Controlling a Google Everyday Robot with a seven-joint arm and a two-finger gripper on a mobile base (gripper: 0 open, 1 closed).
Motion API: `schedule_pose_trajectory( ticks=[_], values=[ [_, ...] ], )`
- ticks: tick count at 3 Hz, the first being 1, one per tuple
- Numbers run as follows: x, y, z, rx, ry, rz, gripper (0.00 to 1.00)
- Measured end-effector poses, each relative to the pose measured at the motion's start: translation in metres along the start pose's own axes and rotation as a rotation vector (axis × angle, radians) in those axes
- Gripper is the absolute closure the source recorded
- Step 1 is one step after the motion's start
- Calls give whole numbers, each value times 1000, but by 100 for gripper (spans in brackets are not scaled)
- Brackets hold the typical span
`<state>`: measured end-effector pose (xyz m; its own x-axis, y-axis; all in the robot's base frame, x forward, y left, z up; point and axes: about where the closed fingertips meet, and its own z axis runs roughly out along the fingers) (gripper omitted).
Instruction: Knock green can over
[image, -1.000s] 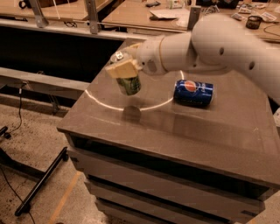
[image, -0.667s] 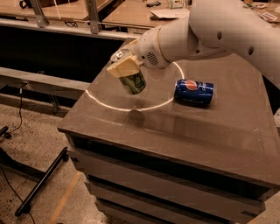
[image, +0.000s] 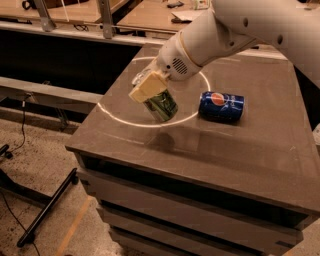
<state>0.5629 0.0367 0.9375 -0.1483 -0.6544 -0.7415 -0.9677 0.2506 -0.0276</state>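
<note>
The green can (image: 163, 105) is tilted, its top leaning up and left, and hangs a little above the dark table (image: 235, 150); its shadow lies on the tabletop below it. My gripper (image: 149, 91), with pale yellowish fingers (image: 145, 86), is shut on the can's upper part. The white arm reaches in from the upper right. The can's top shows past the fingers.
A blue Pepsi can (image: 221, 105) lies on its side just right of the green can. A white ring (image: 116, 118) is marked on the tabletop. The table's left edge (image: 87, 127) is close by. A black stand leg (image: 47, 207) lies on the floor at the lower left.
The gripper with the green can has moved a little right and toward the table's front. The can is tilted more than before. The Pepsi can has not moved.
</note>
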Motion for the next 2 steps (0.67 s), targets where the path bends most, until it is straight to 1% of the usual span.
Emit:
schedule_pose_trajectory(
  ticks=[1, 2],
  values=[
    [10, 9, 4, -42, 72, 25, 72],
    [12, 13, 6, -55, 87, 27, 90]
  ],
)
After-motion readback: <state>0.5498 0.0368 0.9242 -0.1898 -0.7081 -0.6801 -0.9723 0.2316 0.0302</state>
